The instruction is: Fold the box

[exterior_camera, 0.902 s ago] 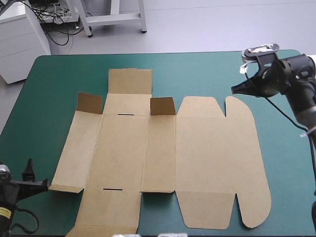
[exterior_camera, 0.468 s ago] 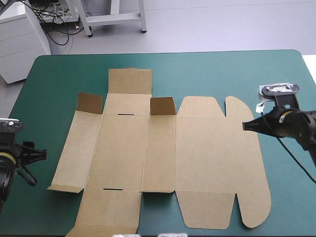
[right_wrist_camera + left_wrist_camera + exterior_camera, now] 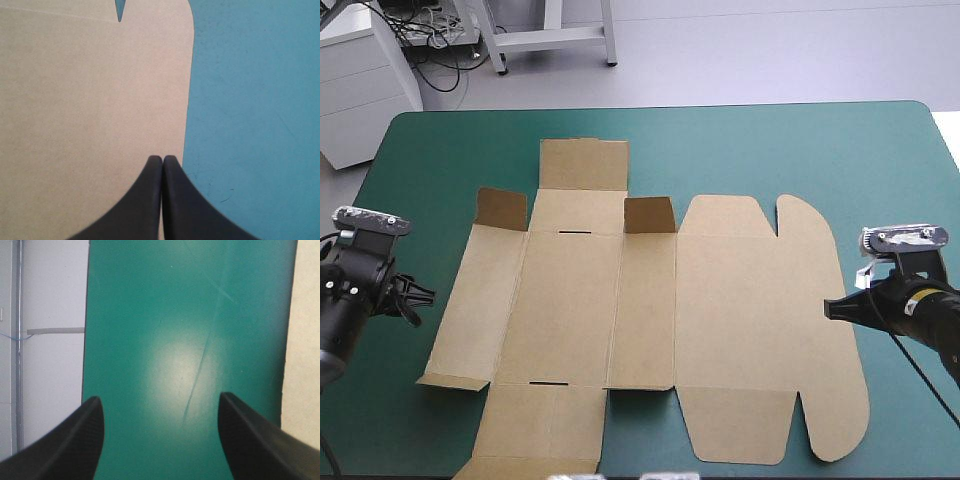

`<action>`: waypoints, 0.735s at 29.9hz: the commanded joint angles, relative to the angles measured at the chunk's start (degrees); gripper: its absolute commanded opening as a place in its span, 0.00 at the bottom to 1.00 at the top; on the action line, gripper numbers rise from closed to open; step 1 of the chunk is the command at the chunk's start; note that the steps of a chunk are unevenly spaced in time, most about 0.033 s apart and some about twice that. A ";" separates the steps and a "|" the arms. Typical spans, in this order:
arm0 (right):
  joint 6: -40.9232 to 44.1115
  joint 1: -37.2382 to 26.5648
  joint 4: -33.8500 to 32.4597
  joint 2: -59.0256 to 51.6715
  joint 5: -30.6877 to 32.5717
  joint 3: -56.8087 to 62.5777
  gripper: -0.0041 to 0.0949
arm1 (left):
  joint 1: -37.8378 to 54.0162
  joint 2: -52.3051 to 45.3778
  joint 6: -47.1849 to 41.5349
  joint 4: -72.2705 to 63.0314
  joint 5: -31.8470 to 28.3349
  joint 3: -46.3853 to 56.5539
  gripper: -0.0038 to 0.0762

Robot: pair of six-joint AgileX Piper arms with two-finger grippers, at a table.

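Box [image 3: 650, 320] flat on the teal-green counter [image 3: 770, 140] from above, long axis arm to arm, left claw [image 3: 420, 303] just off its left panel, right claw [image 3: 832, 308] nearer, at its rounded edge. Left wrist: released, board alongside. Right wrist: clenched, tip over that edge.

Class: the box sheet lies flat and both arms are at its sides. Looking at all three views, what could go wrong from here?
1. The right tool is shut, its tip at the right edge of the box: a push could slide the flat sheet instead of lifting it.
2. The left tool stands open over bare teal-green cover beside the left edge: closing there would likely grip nothing.
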 commanded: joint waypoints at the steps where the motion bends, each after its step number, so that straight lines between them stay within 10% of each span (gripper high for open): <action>1: -0.06 -0.43 -0.36 -2.00 -1.50 -1.02 0.02 | 2.15 4.34 2.04 -1.44 -0.38 -4.73 0.63; 11: -0.06 -0.43 -0.26 -3.67 0.63 -1.02 0.02 | 24.23 15.46 21.63 -44.01 -0.47 -7.54 0.63; 22: -0.33 -0.43 -0.09 -3.91 2.80 -1.02 0.02 | 25.49 28.52 31.39 -53.43 7.87 -7.54 0.63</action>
